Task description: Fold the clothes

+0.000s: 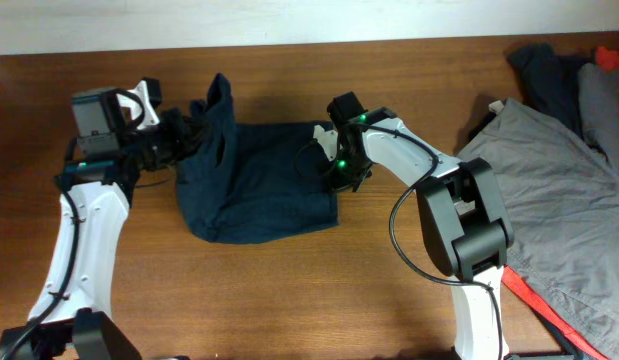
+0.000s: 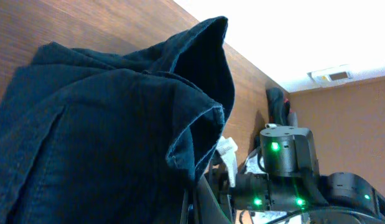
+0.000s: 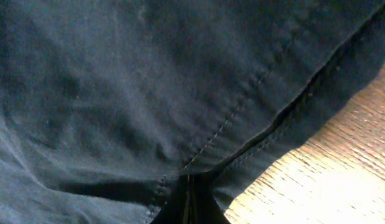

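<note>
A dark navy garment (image 1: pixel 254 175) lies bunched on the wooden table, between the two arms. My left gripper (image 1: pixel 186 135) is shut on its left edge and lifts a fold of cloth (image 2: pixel 117 112) off the table. My right gripper (image 1: pixel 334 172) is shut on the garment's right hemmed edge (image 3: pixel 242 118), low at the table; its fingertips (image 3: pixel 187 208) pinch the stitched seam. The right arm's green lights show in the left wrist view (image 2: pixel 276 149).
A pile of grey and dark clothes (image 1: pixel 554 150) covers the right side of the table, with a red item (image 1: pixel 614 58) at the far right corner. The wooden table (image 1: pixel 289 290) runs in front of the garment.
</note>
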Controlling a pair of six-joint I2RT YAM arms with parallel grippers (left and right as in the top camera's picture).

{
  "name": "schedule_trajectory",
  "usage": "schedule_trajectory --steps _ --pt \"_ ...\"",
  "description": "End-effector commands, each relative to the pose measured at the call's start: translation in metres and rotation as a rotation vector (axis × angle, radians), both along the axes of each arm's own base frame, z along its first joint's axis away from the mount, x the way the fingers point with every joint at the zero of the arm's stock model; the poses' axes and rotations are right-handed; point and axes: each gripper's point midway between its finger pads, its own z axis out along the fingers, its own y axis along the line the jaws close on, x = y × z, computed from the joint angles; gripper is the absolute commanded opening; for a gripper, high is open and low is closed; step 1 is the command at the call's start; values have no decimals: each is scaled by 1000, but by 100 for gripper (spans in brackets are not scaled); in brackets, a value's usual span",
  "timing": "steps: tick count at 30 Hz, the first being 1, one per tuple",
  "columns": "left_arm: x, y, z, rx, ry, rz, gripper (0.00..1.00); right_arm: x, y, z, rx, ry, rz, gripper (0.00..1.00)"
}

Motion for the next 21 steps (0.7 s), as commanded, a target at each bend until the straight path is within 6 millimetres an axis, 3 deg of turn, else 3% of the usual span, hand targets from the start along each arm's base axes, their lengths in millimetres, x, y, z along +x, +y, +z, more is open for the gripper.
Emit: schedule_trajectory --steps 1,10,15,21 --pt "-2 -31 25 -21 -51 -54 0 -11 -3 -24 -35 52 13 4" --pt "-10 -87 13 73 -32 -89 0 -14 2 -25 -36 53 27 4" --pt "-18 -128 8 162 -53 -95 0 -15 3 -24 -30 58 28 4" --pt "-24 -149 4 269 -91 -60 0 -17 3 -24 -31 63 26 4"
